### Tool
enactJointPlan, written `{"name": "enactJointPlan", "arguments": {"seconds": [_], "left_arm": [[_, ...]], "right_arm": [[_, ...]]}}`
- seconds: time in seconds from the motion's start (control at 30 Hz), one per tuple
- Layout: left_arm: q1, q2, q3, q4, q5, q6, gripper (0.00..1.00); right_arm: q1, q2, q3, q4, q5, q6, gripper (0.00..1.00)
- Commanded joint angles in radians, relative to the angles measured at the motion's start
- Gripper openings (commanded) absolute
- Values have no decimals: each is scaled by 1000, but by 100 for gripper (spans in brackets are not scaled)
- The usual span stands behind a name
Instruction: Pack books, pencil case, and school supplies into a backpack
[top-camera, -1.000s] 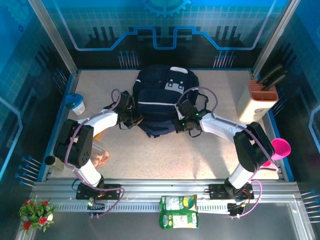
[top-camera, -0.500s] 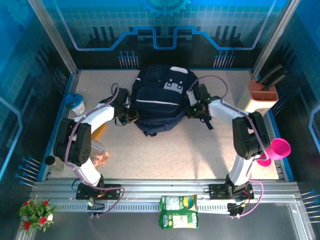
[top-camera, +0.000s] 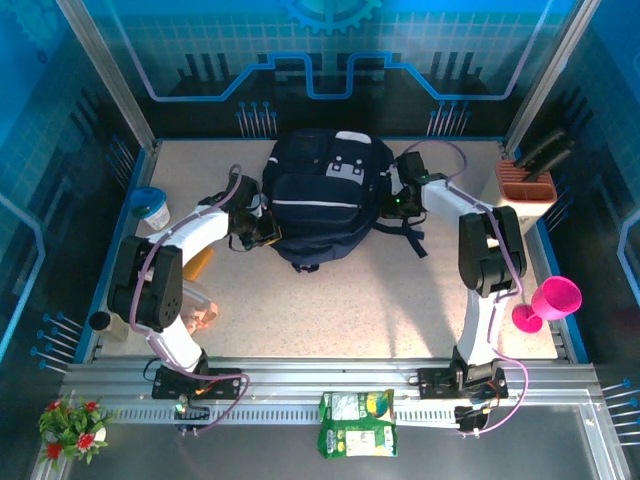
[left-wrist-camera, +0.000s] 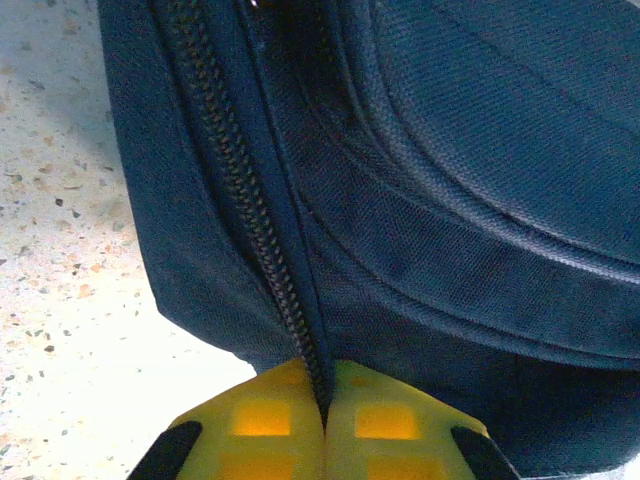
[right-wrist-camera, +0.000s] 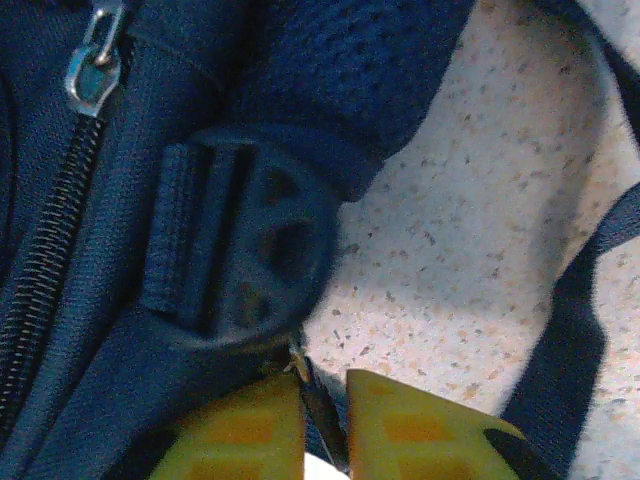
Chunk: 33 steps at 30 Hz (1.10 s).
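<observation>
Speckled tabletop (top-camera: 340, 310) carries the backpack (top-camera: 315, 200) at the back, a cup (top-camera: 152, 208) left, a knife block (top-camera: 520, 200) and pink goblet (top-camera: 555, 297) right.

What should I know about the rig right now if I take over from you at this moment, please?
Left pincer: shut on the backpack, clamping its zipper seam at the left edge.
Right pincer: shut on a thin dark tab at the backpack's right side, just below a round buckle.
The backpack lies front up on the table; the zipper runs in the wrist views look closed.
Done: both sides gripped. Whether the books are inside cannot be told.
Left: probably work the zipper, confirm packing, release.
</observation>
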Motion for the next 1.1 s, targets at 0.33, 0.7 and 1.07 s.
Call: {"name": "enactJointPlan", "arguments": {"seconds": [0.33,0.7,1.07], "left_arm": [[-84,-234,-92,-119,-142,76,53],[-330,-120,164,-84,-332,453,88],[-476,174,424,-169,-460,771,82]], "right_arm": [[8,-369,-310,161,-152,189,58],[16,-548,-437,214,-150,215,83],[-49,-638,-516,200,-140,216,86]]}}
